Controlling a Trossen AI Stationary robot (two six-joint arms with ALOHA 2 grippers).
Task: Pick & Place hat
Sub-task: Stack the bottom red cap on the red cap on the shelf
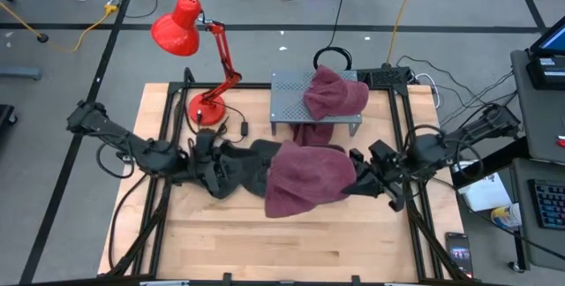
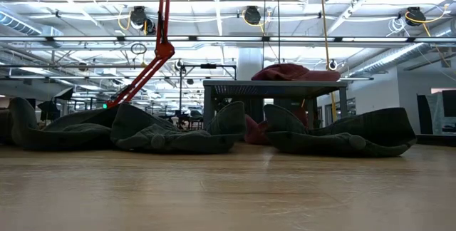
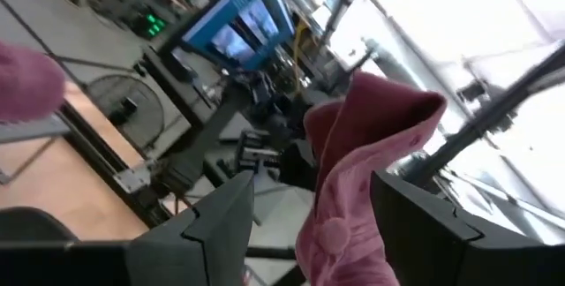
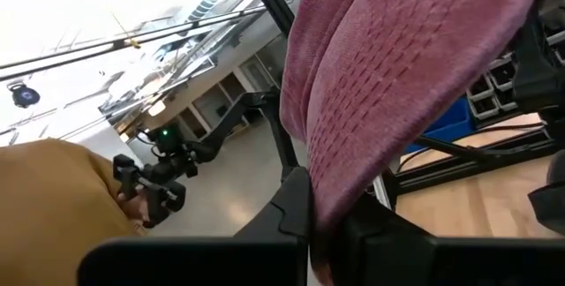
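A maroon knit hat is held up over the table's middle between my two grippers. My right gripper comes at its right side and is shut on it. My left gripper is at its left side, high above the dark grey cloth. In its wrist view it is open, with a fold of the hat standing between the fingers. A second maroon hat lies on top of a grey metal stand. My right gripper pinches a bunched fold of the hat's right side between its two fingers, coming level from the table's right. The cloth spreads away beyond the fingertips. My left gripper has the hat's fold between its open fingers; whether they touch it, I cannot tell.
A red desk lamp stands at the far left, its base beside the stand. Dark cloth heaps lie across the table's middle. Bare wood stretches along the near edge. Cables and a black frame border the sides.
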